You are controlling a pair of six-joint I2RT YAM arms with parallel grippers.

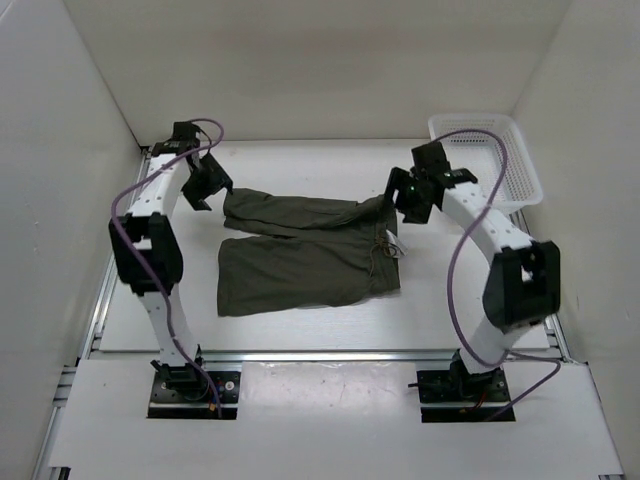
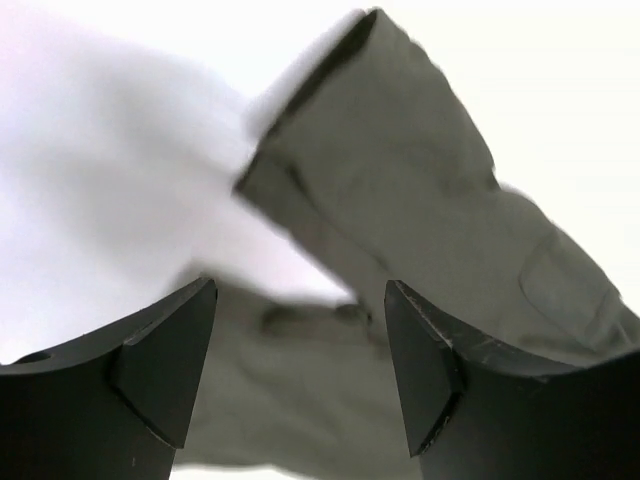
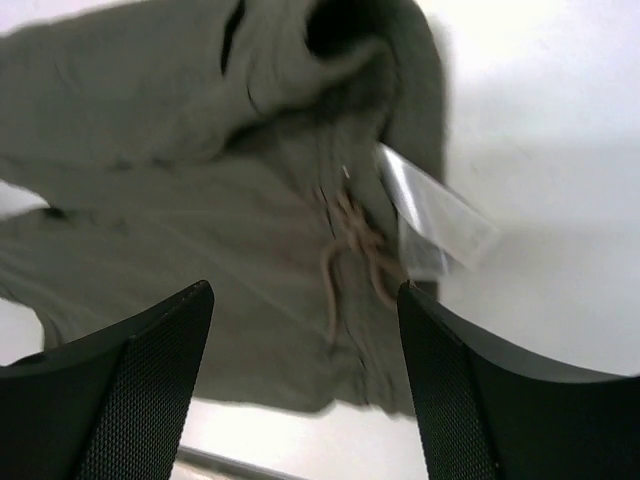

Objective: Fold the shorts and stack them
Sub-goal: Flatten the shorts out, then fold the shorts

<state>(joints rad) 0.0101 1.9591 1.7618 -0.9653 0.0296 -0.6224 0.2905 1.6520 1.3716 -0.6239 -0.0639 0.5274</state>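
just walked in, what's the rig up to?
Both arms hang over the olive shorts, which lie spread on the table, legs left, waistband right. The left gripper is open over the far leg's hem; the right gripper is open over the drawstring at the waistband. Neither holds cloth. No fold made yet.

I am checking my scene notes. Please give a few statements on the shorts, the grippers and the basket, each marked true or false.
1. The shorts lie on the table. True.
2. The left gripper is shut on a leg. False: it is open and holds nothing.
3. A white basket stands at the far right corner. True.
4. The right gripper is shut on the shorts. False: it is open, over the drawstring.
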